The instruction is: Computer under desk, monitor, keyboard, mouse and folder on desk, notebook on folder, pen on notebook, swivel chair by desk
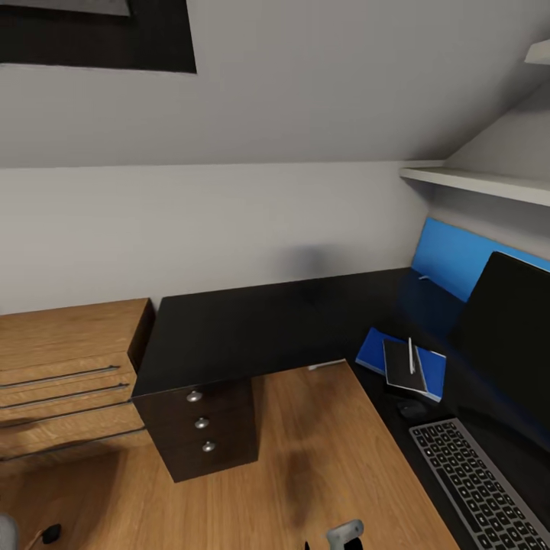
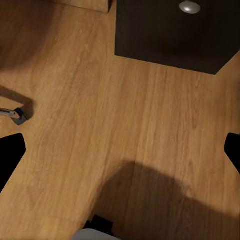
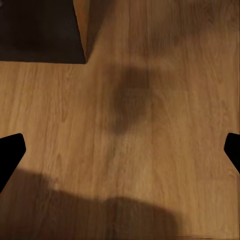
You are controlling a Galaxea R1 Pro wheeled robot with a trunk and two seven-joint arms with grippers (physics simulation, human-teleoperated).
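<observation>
On the worktop (image 1: 252, 328), the folder (image 1: 374, 353), notebook (image 1: 401, 365) and pen (image 1: 411, 355) lie stacked beside the mouse (image 1: 412, 410), while both grippers, left gripper (image 2: 120, 150) and right gripper (image 3: 120, 150), hang spread and empty over the floor (image 1: 321, 443).

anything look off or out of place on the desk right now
Nothing stands out. On the desk the notebook lies on the blue folder with the pen on top, the mouse and keyboard beside them, the monitor upright. Nothing spilled or damaged.
</observation>
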